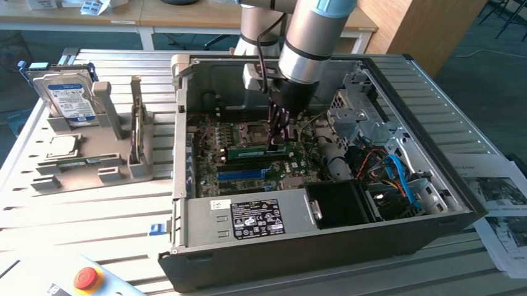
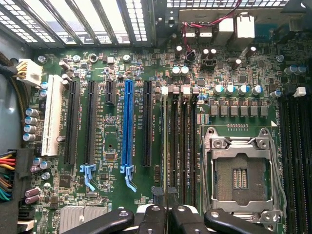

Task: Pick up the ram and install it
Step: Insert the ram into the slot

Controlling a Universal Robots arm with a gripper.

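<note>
I'm watching the pincer [image 1: 278, 145] reaching down inside the case [image 1: 247, 246], its jaws closed almost fully and pinching the ram [image 1: 251, 152] by its upper edge. The ram is lying along the dark slots [image 2: 184, 146] beside the empty socket [image 2: 241, 170]; whether it is touching one I cannot tell. I'm judging the pick done and the seating in hand, which is calling for a square line-up and a straight push. The wrist view is giving me the slots lengthwise. The exterior view is showing the ram's green face and the drive [image 1: 70, 98] standing outside.
</note>
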